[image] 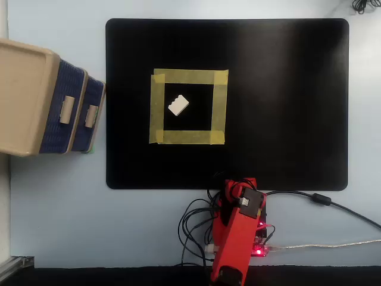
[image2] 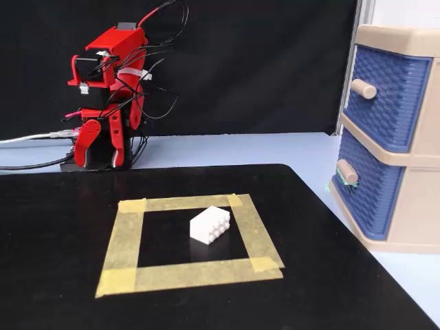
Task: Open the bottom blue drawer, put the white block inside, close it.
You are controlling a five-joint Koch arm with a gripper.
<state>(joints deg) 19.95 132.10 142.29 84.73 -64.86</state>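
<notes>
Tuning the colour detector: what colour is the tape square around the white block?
Yellow tape square, on a black mat; clearest in the fixed view.

White block (image: 178,105) lying flat on black mat, bottom blue drawer (image2: 366,194) shut, well apart

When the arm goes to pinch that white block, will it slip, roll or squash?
The white block looks like a rigid plastic brick, so it probably won't squash. Its flat faces suggest it will slide rather than roll if nudged. It is small and likely light, lying loose inside the tape square, so an off-centre pinch may twist it.
</notes>
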